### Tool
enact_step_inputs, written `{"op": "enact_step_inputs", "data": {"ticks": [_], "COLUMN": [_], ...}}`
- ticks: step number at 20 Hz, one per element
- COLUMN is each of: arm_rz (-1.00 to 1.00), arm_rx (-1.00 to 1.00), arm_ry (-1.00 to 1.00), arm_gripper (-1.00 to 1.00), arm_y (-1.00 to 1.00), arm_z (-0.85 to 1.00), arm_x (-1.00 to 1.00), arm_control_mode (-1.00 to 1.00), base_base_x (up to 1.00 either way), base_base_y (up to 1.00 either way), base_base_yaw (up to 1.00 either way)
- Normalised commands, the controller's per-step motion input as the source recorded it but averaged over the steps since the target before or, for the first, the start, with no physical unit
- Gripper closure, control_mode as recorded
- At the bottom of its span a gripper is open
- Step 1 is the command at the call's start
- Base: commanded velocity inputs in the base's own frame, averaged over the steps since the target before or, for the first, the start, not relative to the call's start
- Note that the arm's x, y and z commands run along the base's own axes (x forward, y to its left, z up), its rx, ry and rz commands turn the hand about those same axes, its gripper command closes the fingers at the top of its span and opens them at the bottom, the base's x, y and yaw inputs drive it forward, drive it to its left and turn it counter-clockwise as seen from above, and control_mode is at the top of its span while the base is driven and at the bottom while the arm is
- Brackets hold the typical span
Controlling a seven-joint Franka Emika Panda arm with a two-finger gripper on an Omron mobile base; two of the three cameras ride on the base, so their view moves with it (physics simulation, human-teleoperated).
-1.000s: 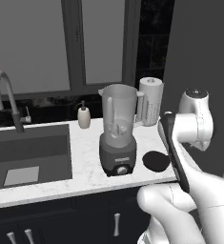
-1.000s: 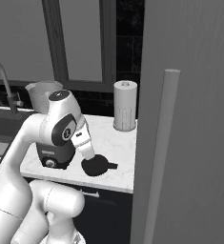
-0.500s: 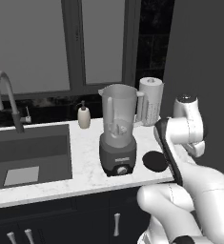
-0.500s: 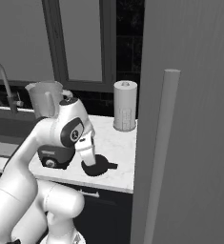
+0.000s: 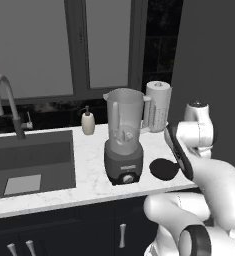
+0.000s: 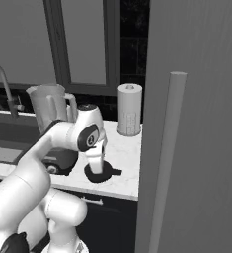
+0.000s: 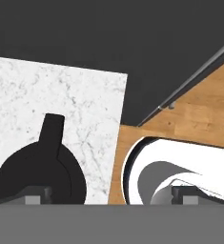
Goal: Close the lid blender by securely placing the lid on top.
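The lid lies flat on the table near its right edge, just right of the blender, its tab toward that edge. The blender stands upright with its jar open, mid-table, the sink to its left. The gripper hangs just above the lid, fingers apart, one over the lid and the other past the table's edge.

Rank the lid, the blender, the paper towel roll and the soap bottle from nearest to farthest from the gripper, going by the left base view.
1. The lid, flat on the counter right by the gripper.
2. The blender, to the lid's left.
3. The paper towel roll, behind, near the wall.
4. The soap bottle, far left beside the sink.
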Motion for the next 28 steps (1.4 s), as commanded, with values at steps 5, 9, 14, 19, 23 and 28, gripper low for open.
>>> {"op": "enact_step_inputs", "data": {"ticks": [5,9,14,19,23,28], "arm_rz": [0.0,0.0,0.0,0.0,0.0,0.0], "arm_rx": [0.12,0.08,0.04,0.04,0.05,0.03], "arm_ry": [0.0,0.0,0.0,0.0,0.0,0.0], "arm_gripper": [-1.0,-1.0,-1.0,-1.0,-1.0,-1.0], "arm_y": [-0.13,-0.01,0.0,0.0,0.0,0.0], "arm_z": [-0.3,-0.31,-0.25,-0.2,-0.18,-0.22], "arm_x": [0.07,0.14,0.21,0.24,0.23,0.21], "arm_control_mode": [-1.0,-1.0,-1.0,-1.0,-1.0,-1.0], "base_base_x": [0.0,0.0,0.0,0.0,0.0,0.0], "base_base_y": [0.0,0.0,0.0,0.0,0.0,0.0], "base_base_yaw": [0.0,0.0,0.0,0.0,0.0,0.0]}}
